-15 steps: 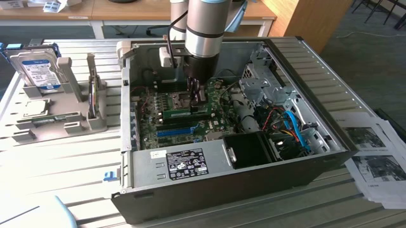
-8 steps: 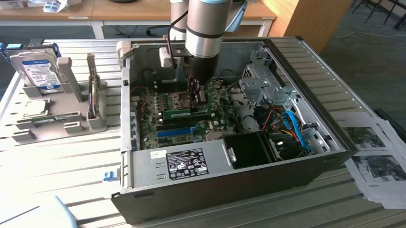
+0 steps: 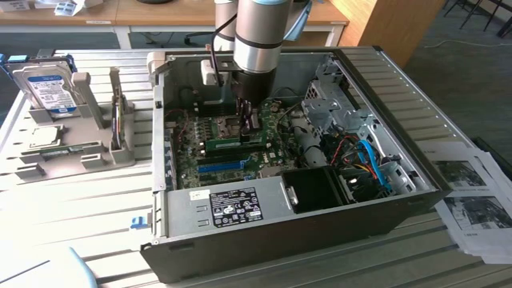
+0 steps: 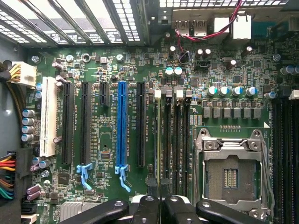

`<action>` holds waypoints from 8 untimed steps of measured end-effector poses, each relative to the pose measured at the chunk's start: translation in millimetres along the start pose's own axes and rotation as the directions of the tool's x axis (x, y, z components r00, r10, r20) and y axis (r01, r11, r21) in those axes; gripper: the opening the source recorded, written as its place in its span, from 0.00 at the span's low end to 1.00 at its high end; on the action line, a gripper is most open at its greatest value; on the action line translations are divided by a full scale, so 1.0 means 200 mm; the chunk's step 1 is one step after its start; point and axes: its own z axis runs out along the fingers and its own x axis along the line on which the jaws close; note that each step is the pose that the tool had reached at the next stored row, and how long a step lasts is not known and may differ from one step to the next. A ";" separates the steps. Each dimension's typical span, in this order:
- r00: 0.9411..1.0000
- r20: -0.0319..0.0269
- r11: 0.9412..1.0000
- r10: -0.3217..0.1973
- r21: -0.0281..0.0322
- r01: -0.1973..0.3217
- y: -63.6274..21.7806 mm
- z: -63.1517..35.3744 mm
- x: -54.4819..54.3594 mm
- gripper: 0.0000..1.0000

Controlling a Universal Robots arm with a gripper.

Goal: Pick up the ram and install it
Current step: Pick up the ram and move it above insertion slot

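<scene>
1. The computer case (image 3: 264, 240) lies open on the slatted table (image 3: 72, 204). The arm reaches down into its far half. To the exterior view's left, close beside the case, a grey rack (image 3: 120, 157) holds the hard drive (image 3: 44, 87).

2. The motherboard (image 4: 233, 60) lies flat on the case floor. Its long blue slot (image 4: 122, 123) is empty, and so is the processor socket (image 4: 230, 175).

3. The memory slots (image 4: 177, 140) run side by side between the blue slot and the socket. In the exterior view they lie just beyond the blue slot.

4. The ram (image 3: 234, 143) is out of the rack and inside the case, so I judge the pick-up done. It stands on edge, parallel to the blue slot. In the wrist view its thin top edge (image 4: 160, 140) runs along the memory slot nearest the blue one. I cannot tell whether it is pressed fully home, or whether the slot's end clips have latched, so I judge the installing unfinished or only just finishing.

5. The gripper (image 4: 160, 205) hangs straight over that slot, its jaws drawn narrow with only a sliver between them. They appear to pinch the ram's top edge, and they touch nothing else on the board.
</scene>
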 end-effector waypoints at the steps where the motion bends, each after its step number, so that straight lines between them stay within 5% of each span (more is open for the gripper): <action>1: 1.000 0.000 1.000 0.000 0.000 0.000 0.000 0.001 0.00 0.11; 8: 1.000 0.000 1.000 0.000 0.000 0.000 0.000 0.009 0.00 0.11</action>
